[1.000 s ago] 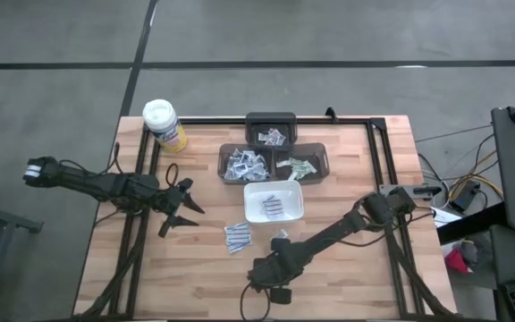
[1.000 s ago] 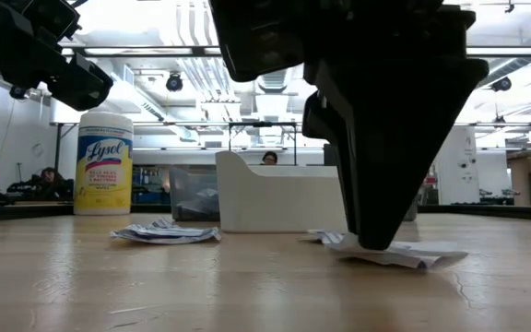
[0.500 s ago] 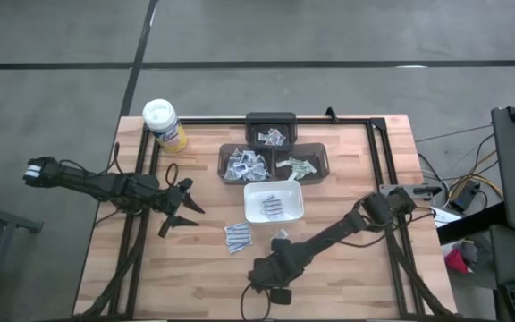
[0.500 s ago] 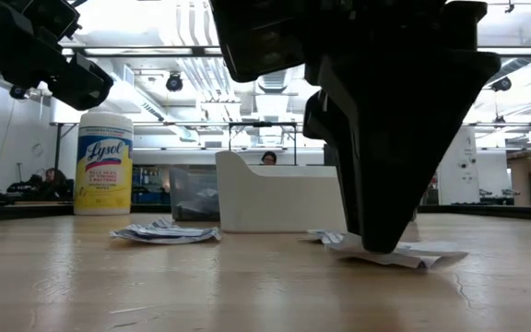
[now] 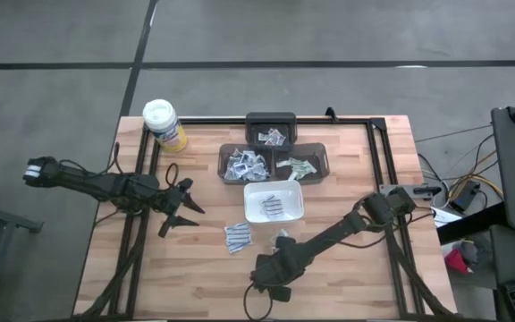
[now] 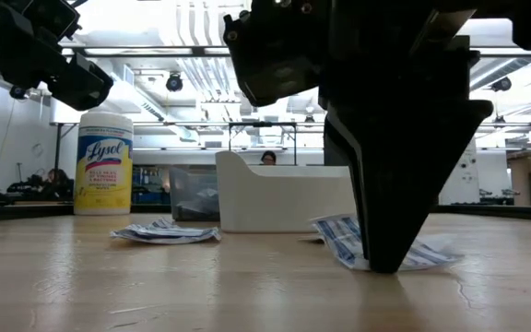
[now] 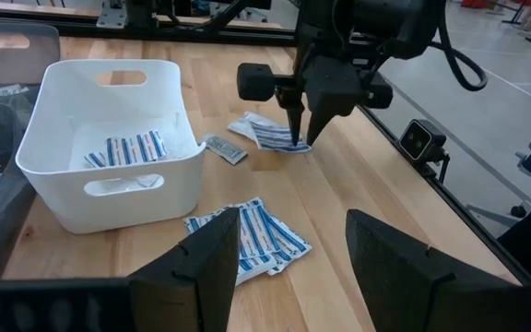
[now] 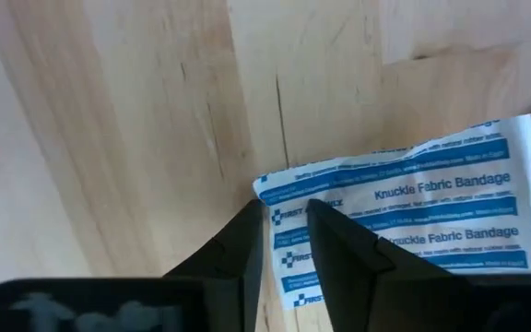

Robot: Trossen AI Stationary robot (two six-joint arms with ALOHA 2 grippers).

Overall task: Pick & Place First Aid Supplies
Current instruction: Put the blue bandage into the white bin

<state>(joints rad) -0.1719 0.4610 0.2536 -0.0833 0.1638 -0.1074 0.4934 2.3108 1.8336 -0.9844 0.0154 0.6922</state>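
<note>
A white packet with blue bands, printed "Knuckle Fabric Bandage", lies on the wood in front of the white tray, and also shows in the left wrist view. My right gripper points straight down over one short end of it, closing on that end. A loose pile of similar packets lies flat on the table to the left of it. My left gripper hangs open above the table's left part, with nothing between its fingers. My right gripper has the packet's short end between its two fingers, coming from above and pointing down. In the low view one part of the packet stands tilted up beside the finger, and the rest lies on the table.
Three dark bins with packets stand behind the white tray, which holds a few packets. A yellow canister stands at the far left corner. One small grey packet lies near the tray. Black rails frame the table.
My right gripper has turned a little about its own downward axis over the packet. The packet lay flat on the table; now the part beside the fingers is tipped up while its other end stays on the wood.
</note>
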